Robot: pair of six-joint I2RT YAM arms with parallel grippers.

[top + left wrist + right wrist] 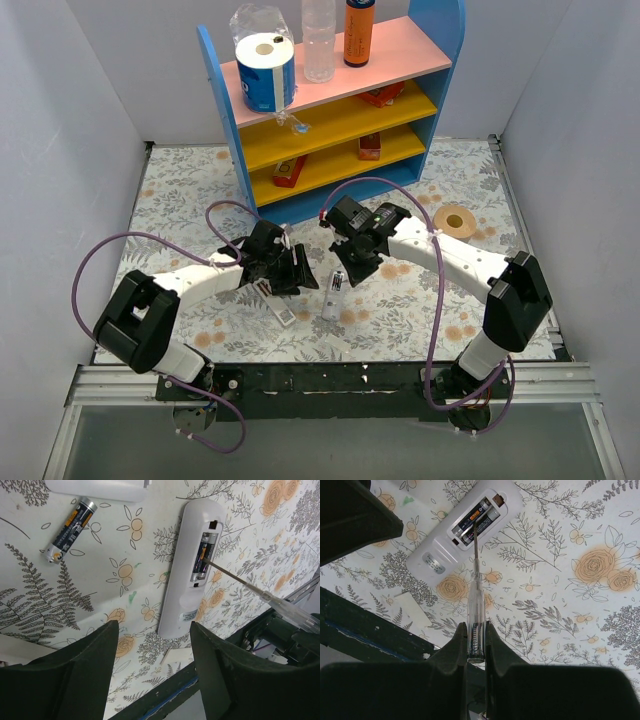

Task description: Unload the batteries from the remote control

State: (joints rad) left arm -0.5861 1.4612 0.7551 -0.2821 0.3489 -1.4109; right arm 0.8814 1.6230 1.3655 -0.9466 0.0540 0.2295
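Remote control [333, 293] on table [180, 190] centre, batteries [475, 520] in its compartment, screwdriver [475, 595] tip touching them, shelf [447, 25] far behind, tape roll [455, 220] far right.

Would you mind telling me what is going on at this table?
The right gripper, jaws shut on a thin clear-handled screwdriver, has its tip in the open battery compartment of a white plastic remote control lying face down on the floral table cover. Two small dark batteries sit in that compartment. The left gripper hovers open near the remote, holding nothing. A loose dark battery lies on the cover nearby.
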